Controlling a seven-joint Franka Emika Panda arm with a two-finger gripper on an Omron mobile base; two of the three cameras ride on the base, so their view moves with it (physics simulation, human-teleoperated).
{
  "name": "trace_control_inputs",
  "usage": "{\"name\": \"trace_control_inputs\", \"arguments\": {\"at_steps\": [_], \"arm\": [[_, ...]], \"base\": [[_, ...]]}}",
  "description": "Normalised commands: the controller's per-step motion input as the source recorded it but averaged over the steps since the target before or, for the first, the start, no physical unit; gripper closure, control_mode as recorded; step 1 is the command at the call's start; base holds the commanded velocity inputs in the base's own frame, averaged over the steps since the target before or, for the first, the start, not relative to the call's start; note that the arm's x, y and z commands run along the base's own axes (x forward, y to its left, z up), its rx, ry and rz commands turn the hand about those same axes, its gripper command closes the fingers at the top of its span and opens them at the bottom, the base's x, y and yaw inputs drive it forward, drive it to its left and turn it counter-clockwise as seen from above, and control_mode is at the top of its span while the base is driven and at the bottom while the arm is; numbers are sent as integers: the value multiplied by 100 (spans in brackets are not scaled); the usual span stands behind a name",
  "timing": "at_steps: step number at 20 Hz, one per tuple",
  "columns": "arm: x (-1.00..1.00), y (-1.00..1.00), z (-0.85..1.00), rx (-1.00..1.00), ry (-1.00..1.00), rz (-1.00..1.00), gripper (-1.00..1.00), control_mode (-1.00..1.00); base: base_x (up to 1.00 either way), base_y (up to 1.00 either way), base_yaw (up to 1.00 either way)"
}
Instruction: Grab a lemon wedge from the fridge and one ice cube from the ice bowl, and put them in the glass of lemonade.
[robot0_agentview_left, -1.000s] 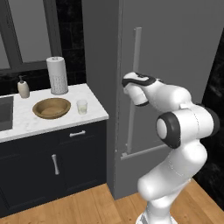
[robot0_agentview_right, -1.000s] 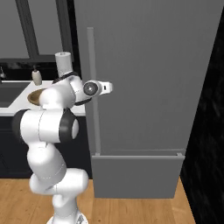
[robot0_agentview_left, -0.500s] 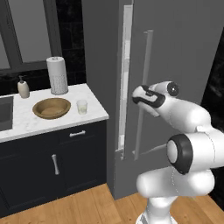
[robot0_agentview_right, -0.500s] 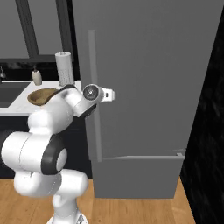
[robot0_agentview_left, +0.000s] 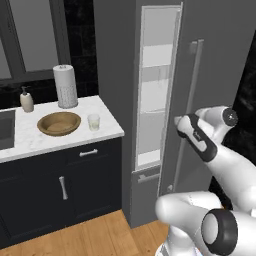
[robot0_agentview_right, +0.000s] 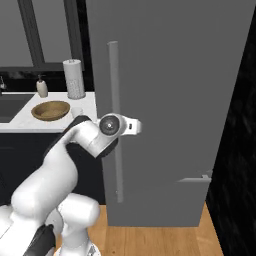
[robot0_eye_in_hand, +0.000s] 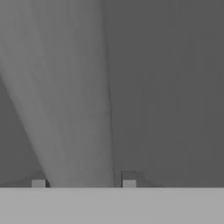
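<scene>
The fridge (robot0_agentview_left: 220, 55) stands with its door ajar, a strip of white shelves showing along the hinge-far edge, left of the pincer in the left base view. The pincer (robot0_agentview_left: 179, 121) sits at the door's long bar handle (robot0_agentview_left: 189, 95), its two tips either side of the bar (robot0_eye_in_hand: 74, 109) in the hand view, closed around it. On the counter (robot0_agentview_left: 30, 142) well to the pincer's left, the ice bowl (robot0_agentview_left: 59, 123) lies just beside the glass (robot0_agentview_left: 93, 121). The lemon wedge cannot be made out.

Fridge (robot0_agentview_left: 220, 60) interior mostly hidden behind its half-open door; shelf contents indistinct.
</scene>
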Motion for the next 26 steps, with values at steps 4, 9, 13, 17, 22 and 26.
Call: {"name": "trace_control_inputs", "arguments": {"at_steps": [4, 9, 13, 17, 22, 26], "arm": [[-100, -100, 31, 5, 0, -2, 100, -100], [-89, -100, 42, 5, 5, -2, 100, -100], [-62, -96, 54, 2, 12, 0, 100, -100], [-39, -56, 69, 0, 14, 0, -100, -100], [-33, -5, 67, 0, 5, 0, -100, -100], [-86, -1, 64, -2, 2, 0, -100, -100]], "base": [[0, 0, 0], [0, 0, 0], [0, 0, 0], [0, 0, 0], [0, 0, 0], [0, 0, 0]]}}
